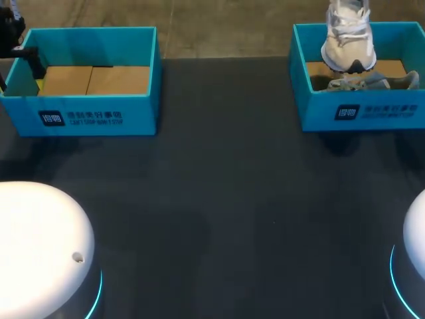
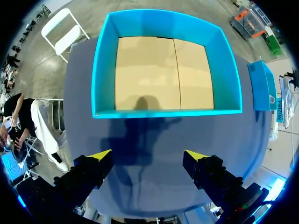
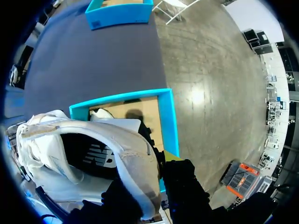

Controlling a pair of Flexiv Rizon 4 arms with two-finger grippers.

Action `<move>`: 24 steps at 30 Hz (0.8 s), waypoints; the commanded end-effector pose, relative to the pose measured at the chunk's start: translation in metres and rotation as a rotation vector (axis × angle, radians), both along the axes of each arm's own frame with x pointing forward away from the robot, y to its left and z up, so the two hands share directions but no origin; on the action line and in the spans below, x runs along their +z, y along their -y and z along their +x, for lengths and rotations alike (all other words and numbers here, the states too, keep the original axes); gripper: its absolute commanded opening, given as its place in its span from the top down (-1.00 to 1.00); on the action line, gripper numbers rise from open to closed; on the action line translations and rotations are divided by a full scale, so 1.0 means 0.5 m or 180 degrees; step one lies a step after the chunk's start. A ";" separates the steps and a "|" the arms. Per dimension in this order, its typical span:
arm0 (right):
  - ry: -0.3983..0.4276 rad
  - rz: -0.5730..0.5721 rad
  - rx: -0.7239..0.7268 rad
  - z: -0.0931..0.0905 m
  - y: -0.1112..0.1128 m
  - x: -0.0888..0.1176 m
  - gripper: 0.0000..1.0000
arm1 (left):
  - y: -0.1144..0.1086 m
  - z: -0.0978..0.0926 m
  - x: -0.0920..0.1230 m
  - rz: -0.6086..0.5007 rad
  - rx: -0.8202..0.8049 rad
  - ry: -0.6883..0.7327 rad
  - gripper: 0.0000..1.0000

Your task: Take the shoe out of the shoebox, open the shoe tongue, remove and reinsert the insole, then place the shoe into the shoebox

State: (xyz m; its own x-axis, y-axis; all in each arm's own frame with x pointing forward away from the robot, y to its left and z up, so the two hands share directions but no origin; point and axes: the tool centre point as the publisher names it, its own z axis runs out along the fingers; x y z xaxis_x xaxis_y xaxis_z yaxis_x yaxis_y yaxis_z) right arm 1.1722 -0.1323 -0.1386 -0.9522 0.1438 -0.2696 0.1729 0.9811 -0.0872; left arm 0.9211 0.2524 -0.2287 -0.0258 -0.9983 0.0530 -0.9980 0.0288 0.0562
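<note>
A white shoe (image 1: 346, 40) hangs toe-down over the right blue shoebox (image 1: 358, 113) at the back right of the table. In the right wrist view my right gripper (image 3: 149, 172) is shut on the heel rim of the shoe (image 3: 135, 149), with the shoebox (image 3: 166, 116) under it. Only one yellow tip shows beside the shoe. A grey shoe-like thing (image 1: 372, 81) lies in that box. My left gripper (image 2: 148, 155) is open and holds nothing. It hangs high over the table, and the empty left shoebox (image 2: 168, 113) lies ahead of its fingers.
The left shoebox (image 1: 99, 113) stands at the back left with a bare cardboard floor. The white bases of my arms (image 1: 40, 246) fill the near corners. Dark table (image 1: 219, 199) stretches between the boxes.
</note>
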 end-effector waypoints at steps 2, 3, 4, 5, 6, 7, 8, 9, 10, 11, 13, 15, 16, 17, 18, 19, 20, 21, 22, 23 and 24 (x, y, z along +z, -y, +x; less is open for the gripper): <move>-0.0005 0.0001 0.0004 -0.002 0.002 0.004 1.00 | 0.000 -0.002 0.000 0.0005 0.0001 0.0005 -1.00; -0.0005 0.0001 0.0004 -0.002 0.002 0.004 1.00 | 0.000 -0.002 0.000 0.0005 0.0001 0.0005 -1.00; -0.0087 0.0027 -0.0105 0.009 0.010 -0.004 1.00 | 0.000 -0.002 0.000 0.0005 0.0001 0.0005 -1.00; -0.0118 0.0025 -0.0172 0.014 0.016 -0.007 1.00 | 0.000 -0.002 0.000 0.0005 0.0001 0.0005 -1.00; -0.0253 0.0001 -0.0426 0.027 0.030 -0.014 1.00 | 0.000 -0.002 0.000 0.0005 0.0001 0.0005 -1.00; -0.0291 0.0026 -0.0525 0.035 0.040 -0.018 1.00 | 0.000 -0.002 0.000 0.0005 0.0001 0.0005 -1.00; -0.0342 0.0057 -0.0778 0.048 0.063 -0.024 1.00 | 0.000 -0.002 0.000 0.0005 0.0001 0.0005 -1.00; -0.0401 0.0051 -0.0947 0.057 0.078 -0.027 1.00 | 0.000 -0.002 0.000 0.0005 0.0001 0.0005 -1.00; -0.0409 0.0087 -0.1100 0.062 0.093 -0.028 1.00 | 0.000 -0.002 0.000 0.0005 0.0001 0.0005 -1.00; -0.0444 0.0113 -0.1285 0.069 0.109 -0.028 1.00 | 0.000 -0.002 0.000 0.0005 0.0001 0.0005 -1.00; -0.0408 0.0186 -0.1525 0.074 0.137 -0.026 1.00 | 0.000 -0.002 0.000 0.0005 0.0001 0.0005 -1.00; -0.0366 0.0269 -0.1744 0.080 0.164 -0.023 1.00 | 0.000 -0.002 0.000 0.0005 0.0001 0.0005 -1.00; -0.0353 0.0294 -0.1895 0.083 0.178 -0.022 1.00 | 0.000 -0.002 0.000 0.0005 0.0001 0.0005 -1.00; -0.0340 0.0318 -0.2001 0.085 0.191 -0.021 1.00 | 0.000 -0.002 0.000 0.0005 0.0001 0.0005 -1.00; -0.0331 0.0343 -0.2110 0.086 0.202 -0.021 1.00 | 0.000 -0.002 0.000 0.0005 0.0001 0.0005 -1.00; -0.0321 0.0380 -0.2211 0.087 0.214 -0.022 1.00 | 0.000 -0.002 0.000 0.0005 0.0001 0.0005 -1.00; -0.0308 0.0444 -0.2285 0.085 0.226 -0.023 1.00 | 0.000 -0.002 0.000 0.0005 0.0001 0.0005 -1.00; -0.0298 0.0475 -0.2380 0.082 0.235 -0.023 1.00 | 0.000 -0.002 0.000 0.0005 0.0001 0.0005 -1.00; -0.0276 0.0480 -0.2446 0.078 0.242 -0.024 1.00 | 0.000 -0.002 0.000 0.0005 0.0001 0.0005 -1.00; -0.0269 0.0523 -0.2533 0.073 0.248 -0.025 1.00 | 0.000 -0.002 0.000 0.0005 0.0001 0.0005 -1.00; -0.0263 0.0575 -0.2562 0.068 0.253 -0.026 1.00 | 0.000 -0.002 0.000 0.0005 0.0001 0.0005 -1.00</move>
